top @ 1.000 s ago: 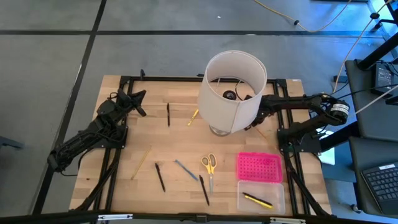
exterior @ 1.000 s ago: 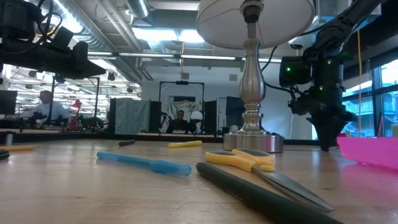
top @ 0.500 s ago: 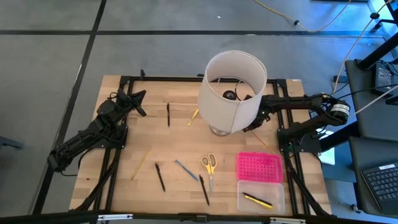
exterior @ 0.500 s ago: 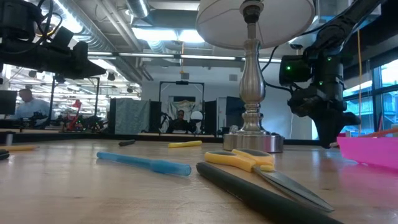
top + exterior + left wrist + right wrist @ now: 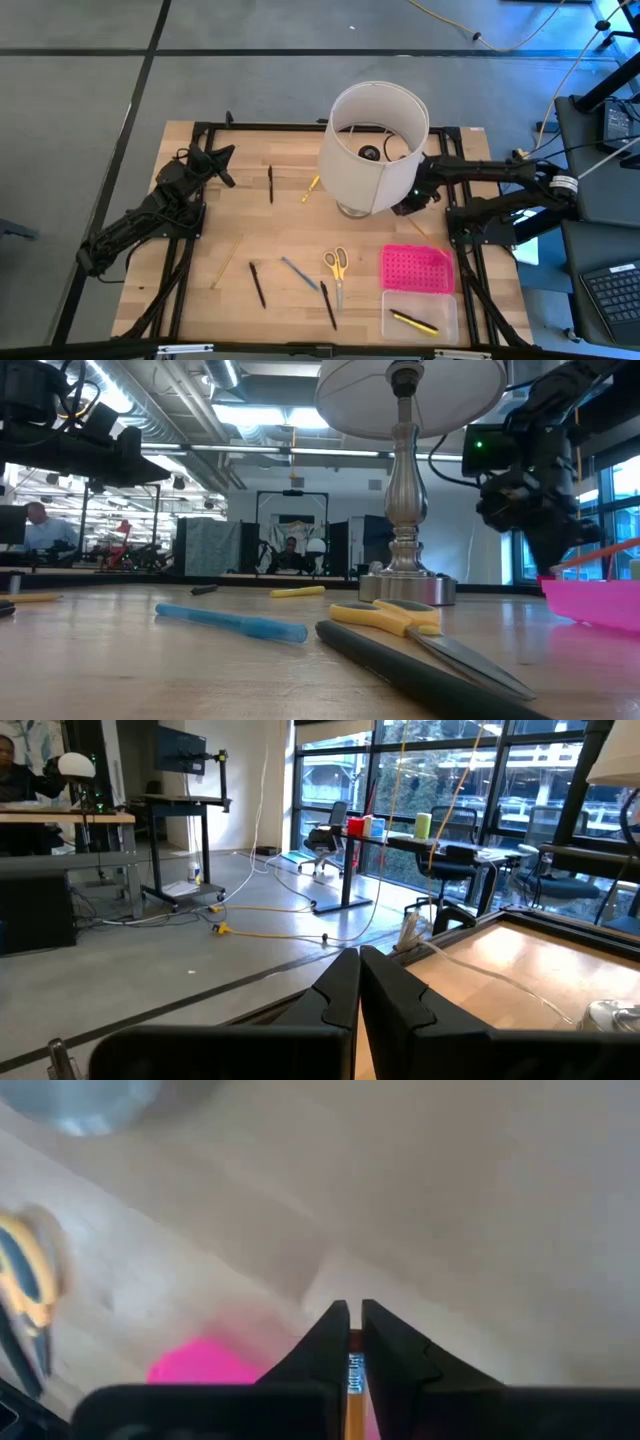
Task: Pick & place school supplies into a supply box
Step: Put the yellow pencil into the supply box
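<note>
From above, the wooden table (image 5: 290, 240) carries a white lampshade (image 5: 372, 145) at its far middle. The right gripper (image 5: 408, 203) sits just right of the lamp's base, clenched on a yellow pencil (image 5: 419, 226) that slants from it toward the pink dotted lid (image 5: 417, 268). Nearer than the lid lies the clear box base (image 5: 420, 315), holding one black-and-yellow pencil (image 5: 413, 321). Scattered on the table's near middle are the yellow-handled scissors (image 5: 335, 268), a grey-blue pen (image 5: 298, 272), two black pens (image 5: 257, 284) (image 5: 328, 305) and a thin wooden pencil (image 5: 227, 260). Farther back lie another black pen (image 5: 270, 183) and a short yellow pencil (image 5: 311, 188). The left gripper (image 5: 222, 160) rests at the far left, fingers together and empty.

At table height, the scissors (image 5: 400, 622) and blue pen (image 5: 232, 622) lie near the camera, with a black pen (image 5: 420, 675) nearest. The lamp's metal stem (image 5: 405, 510) stands behind them. The right gripper (image 5: 560, 555) hangs above the table at the right, the pencil (image 5: 600, 552) jutting out over the pink lid (image 5: 595, 603).

The left wrist camera shows its own fingers (image 5: 340, 995) pressed together, holding nothing, with a room of desks beyond.

The right wrist camera shows its fingers (image 5: 335, 1342) clamped on the pencil (image 5: 354, 1390) above the table, the pink lid (image 5: 200, 1362) blurred below.
</note>
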You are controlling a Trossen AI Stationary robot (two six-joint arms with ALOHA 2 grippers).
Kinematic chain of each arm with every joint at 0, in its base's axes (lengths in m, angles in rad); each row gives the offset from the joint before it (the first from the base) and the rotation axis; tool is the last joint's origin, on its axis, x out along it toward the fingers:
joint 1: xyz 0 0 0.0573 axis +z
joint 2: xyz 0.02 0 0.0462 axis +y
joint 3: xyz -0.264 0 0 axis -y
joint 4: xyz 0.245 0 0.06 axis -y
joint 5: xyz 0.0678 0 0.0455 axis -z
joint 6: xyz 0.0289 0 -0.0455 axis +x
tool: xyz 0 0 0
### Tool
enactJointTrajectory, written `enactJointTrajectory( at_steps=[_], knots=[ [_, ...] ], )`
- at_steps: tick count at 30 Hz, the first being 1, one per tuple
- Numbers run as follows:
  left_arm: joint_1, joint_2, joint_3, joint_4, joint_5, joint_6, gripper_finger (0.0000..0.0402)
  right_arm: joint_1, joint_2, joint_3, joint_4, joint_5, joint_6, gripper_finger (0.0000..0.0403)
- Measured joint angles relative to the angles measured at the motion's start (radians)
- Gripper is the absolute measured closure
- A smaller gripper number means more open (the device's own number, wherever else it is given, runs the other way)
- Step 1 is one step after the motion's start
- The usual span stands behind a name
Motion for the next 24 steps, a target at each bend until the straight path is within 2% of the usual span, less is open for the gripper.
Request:
enactJointTrajectory(
  at_steps=[4, 24],
  knots=[
    [0.000, 0.000, 0.000, 0.000, 0.000, 0.000, 0.0395, 0.072, 0.000, 0.000, -0.019, -0.044, 0.060, 0.0370],
    [0.000, 0.000, 0.000, -0.010, 0.000, 0.000, 0.0395, 0.443, 0.000, 0.000, 0.083, -0.070, 0.371, 0.0370]
  ],
)
